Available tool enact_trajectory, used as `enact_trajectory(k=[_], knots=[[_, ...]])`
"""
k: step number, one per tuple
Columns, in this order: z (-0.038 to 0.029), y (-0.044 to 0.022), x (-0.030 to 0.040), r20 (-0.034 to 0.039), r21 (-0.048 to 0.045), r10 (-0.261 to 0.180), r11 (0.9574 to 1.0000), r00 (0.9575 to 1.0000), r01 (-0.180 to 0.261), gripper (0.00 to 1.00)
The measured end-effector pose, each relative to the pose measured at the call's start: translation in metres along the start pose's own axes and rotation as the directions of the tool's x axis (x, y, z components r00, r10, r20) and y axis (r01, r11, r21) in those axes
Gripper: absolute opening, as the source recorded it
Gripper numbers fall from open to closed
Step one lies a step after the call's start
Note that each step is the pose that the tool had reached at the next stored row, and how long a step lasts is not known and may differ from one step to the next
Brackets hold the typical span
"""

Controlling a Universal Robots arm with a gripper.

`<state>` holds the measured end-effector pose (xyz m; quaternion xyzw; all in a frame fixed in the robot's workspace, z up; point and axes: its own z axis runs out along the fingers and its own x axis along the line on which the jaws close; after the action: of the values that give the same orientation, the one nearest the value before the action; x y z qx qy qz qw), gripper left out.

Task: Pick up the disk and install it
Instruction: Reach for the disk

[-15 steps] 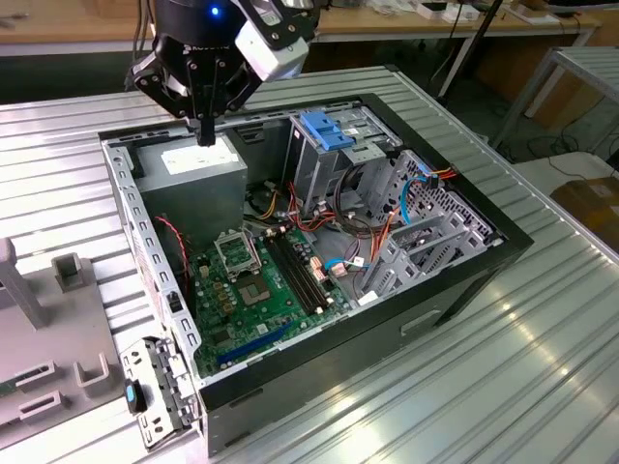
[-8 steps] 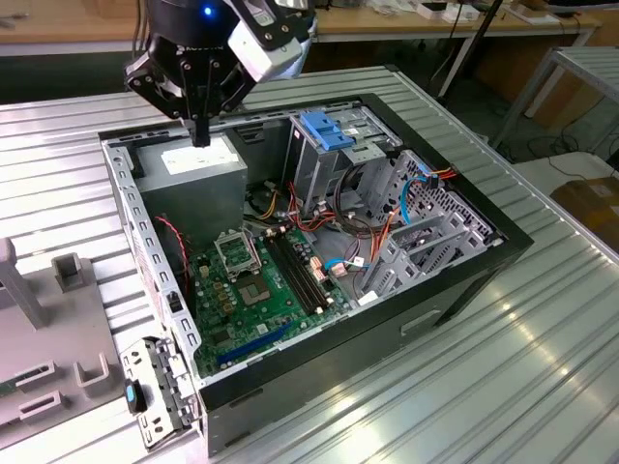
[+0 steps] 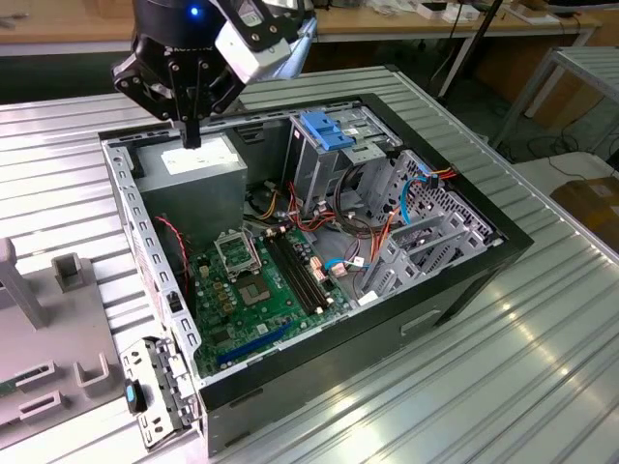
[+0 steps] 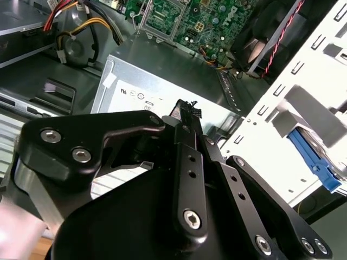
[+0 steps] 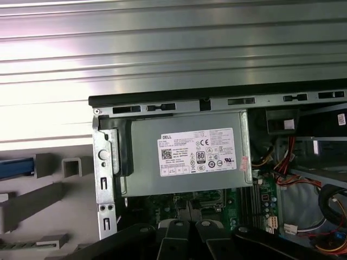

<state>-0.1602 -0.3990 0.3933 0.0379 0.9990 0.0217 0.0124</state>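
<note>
My gripper (image 3: 191, 135) hangs over the back corner of the open computer case, on the exterior view's left, above the grey power supply (image 3: 198, 164). Its black fingers are shut together with nothing between them; the second wrist view has the gripper (image 4: 187, 108) over the power supply's label. The disk (image 4: 317, 162) lies outside the case wall on a grey fixture, its dark body edged in bright blue plastic and partly under a grey block. A blue strip of the disk (image 5: 10, 168) pokes in at the first wrist view's edge beside grey fixture blocks. The gripper is well apart from it.
Inside the case (image 3: 455, 290) are a green motherboard (image 3: 256, 290), loose cables and a tall grey drive cage with a light-blue top (image 3: 329, 130). A grey fixture (image 3: 58, 329) with upright blocks stands on the ribbed metal table at the exterior view's left. A perforated metal bracket (image 3: 164, 396) sits by the case's near corner.
</note>
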Motion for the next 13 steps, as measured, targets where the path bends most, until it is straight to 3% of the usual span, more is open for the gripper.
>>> enact_trajectory(k=[13], knots=[[-0.0004,-0.0012,0.0156,-0.0009,0.0001,0.0,1.0,1.0,0.0,0.11]])
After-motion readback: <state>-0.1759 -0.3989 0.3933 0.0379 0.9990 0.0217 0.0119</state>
